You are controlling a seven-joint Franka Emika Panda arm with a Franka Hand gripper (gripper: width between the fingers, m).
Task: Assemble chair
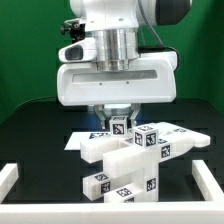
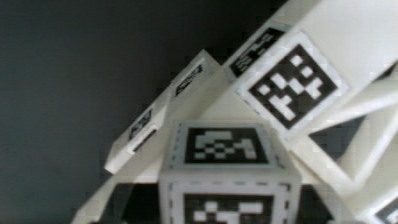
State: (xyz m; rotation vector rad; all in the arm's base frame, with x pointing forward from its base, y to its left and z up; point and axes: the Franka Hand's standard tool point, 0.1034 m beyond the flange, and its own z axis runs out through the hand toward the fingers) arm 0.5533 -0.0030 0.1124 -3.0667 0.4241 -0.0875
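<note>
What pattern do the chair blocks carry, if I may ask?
Square black-and-white tags on the white chair blocks, clearest in the wrist view.

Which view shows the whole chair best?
The exterior view: the chair lies whole below the pincer. The wrist view shows only close-up tagged white blocks of it, cropped at the picture's edges.

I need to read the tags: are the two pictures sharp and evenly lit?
Exterior view: evenly lit, chair tags small but fairly crisp, soft shadows beneath the parts. Wrist view: very close, tags large yet soft-edged, dark background, no glare.
</note>
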